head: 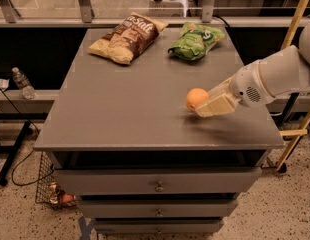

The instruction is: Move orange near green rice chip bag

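The orange (196,98) is small and round and is held between the fingers of my gripper (206,103), a little above the grey tabletop (125,99) near its right side. The cream fingers (217,105) are shut on it and my white arm reaches in from the right. The green rice chip bag (196,41) lies crinkled at the back right of the table, well behind the orange and apart from it.
A larger tan-and-brown chip bag (127,37) lies at the back left. The table is a drawer cabinet (157,186). A water bottle (22,83) stands on a low shelf at the left. A yellow ladder (296,29) stands at the right.
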You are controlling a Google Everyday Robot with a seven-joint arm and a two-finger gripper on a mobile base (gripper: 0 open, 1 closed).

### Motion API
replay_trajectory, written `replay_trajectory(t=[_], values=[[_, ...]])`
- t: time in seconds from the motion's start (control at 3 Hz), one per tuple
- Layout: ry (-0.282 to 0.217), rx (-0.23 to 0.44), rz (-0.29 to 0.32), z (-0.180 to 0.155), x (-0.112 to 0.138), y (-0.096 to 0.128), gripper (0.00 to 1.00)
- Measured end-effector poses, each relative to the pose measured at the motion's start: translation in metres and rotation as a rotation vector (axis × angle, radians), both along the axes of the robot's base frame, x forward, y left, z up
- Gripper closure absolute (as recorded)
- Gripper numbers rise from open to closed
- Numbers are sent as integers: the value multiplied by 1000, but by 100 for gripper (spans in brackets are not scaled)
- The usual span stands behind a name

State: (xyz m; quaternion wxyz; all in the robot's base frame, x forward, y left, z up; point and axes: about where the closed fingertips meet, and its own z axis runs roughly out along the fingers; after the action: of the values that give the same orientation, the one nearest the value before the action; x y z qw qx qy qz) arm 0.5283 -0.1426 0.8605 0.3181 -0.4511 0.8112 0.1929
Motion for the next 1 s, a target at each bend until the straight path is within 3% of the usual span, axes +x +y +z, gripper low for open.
replay_trajectory(t=[0.33,0.67,1.0], values=[[-33,22,-28,6,6,-2,100],[-113,72,-85,37,30,-18,100],[-165,102,-171,70,71,-47,100]])
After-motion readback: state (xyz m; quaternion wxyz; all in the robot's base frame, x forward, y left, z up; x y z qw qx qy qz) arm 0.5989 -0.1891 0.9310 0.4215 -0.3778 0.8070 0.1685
